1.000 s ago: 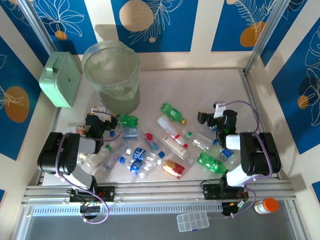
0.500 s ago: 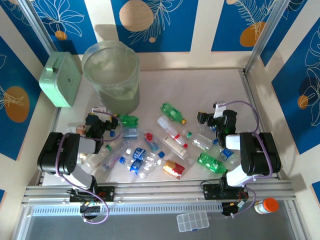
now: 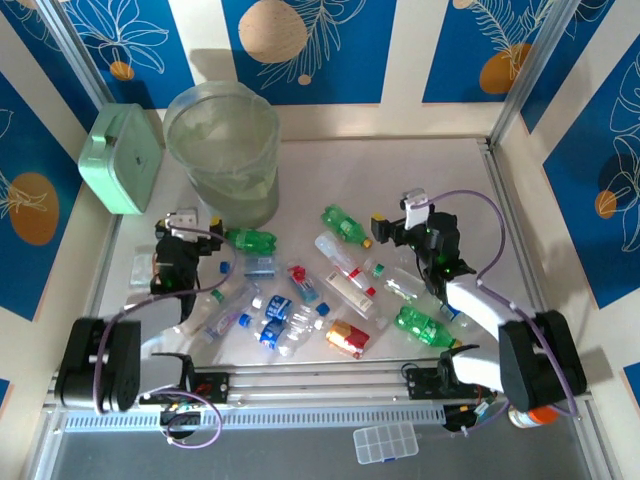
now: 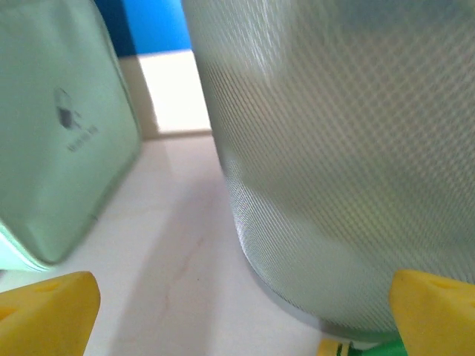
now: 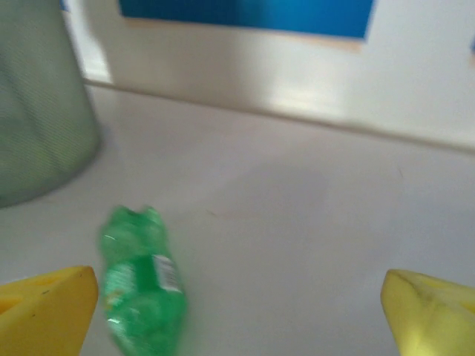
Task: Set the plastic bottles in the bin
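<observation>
— Where are the small clear and green plastic bottles (image 3: 278, 308) at this moment?

— We see all of them lying on the white table (image 3: 440, 170), spread in a loose band between the two arms. One green bottle (image 3: 253, 240) lies near the foot of the tall round translucent grey-green bin (image 3: 235, 195), which stands at the far left of the table.

— Is something already in the bin?

— We think not. From above we make out only the crumpled clear liner inside, so we judge that the task is at its very beginning and every bottle is left to do.

— And the grippers?

— The left gripper (image 4: 241, 308) hangs well above the table just in front of the bin, with its yellow fingers (image 4: 52, 304) spread wide and nothing between them. The right gripper (image 5: 237, 311) is also wide apart and empty; another green bottle (image 5: 141, 297) lies on the table before it, close to its left finger (image 5: 44, 304).

— What stands around?

— A mint green square box (image 3: 122, 158) is beside the bin, apart from it. It is not our concern.
</observation>
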